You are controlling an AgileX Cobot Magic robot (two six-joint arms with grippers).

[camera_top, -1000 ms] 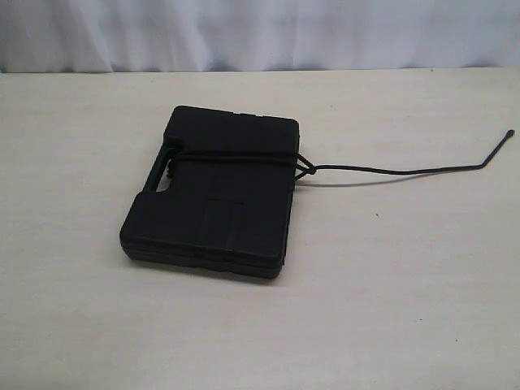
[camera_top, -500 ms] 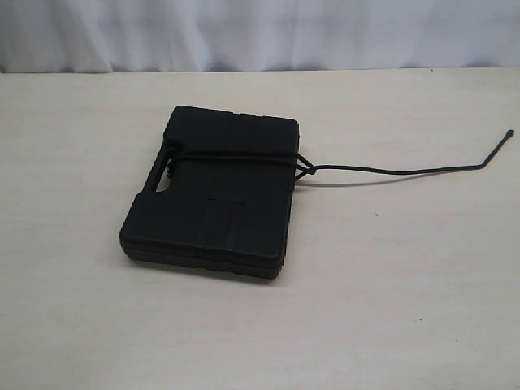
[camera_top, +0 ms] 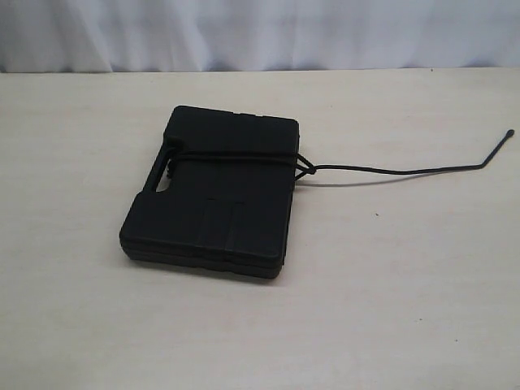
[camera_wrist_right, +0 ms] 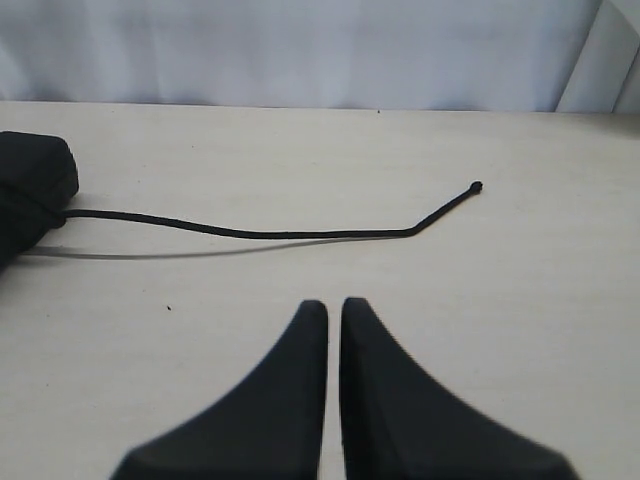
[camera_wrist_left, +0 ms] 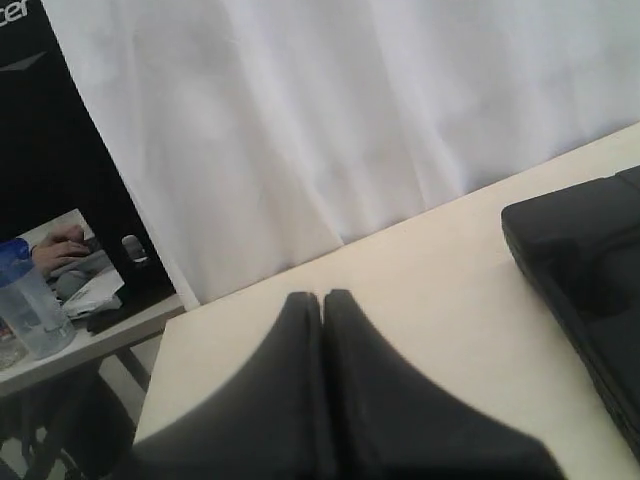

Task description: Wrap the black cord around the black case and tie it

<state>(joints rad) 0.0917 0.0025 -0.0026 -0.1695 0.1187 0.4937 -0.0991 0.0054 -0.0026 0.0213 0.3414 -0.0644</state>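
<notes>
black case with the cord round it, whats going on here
Nothing is being handled right now. The black cord runs across the black case and looks knotted at its side, its loose end trailing on the table. The left gripper and right gripper are shut, empty and clear of both.

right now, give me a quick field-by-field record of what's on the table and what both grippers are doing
surface: pale table
black case: lying flat on the table
black cord: one band across the case's top
knot: at the case's right edge in the exterior view
free end: loose on the table, trailing right, tip bent away
left gripper: shut, empty, apart from the case
right gripper: shut, empty, short of the free end
task state: looks wrapped and tied
</notes>
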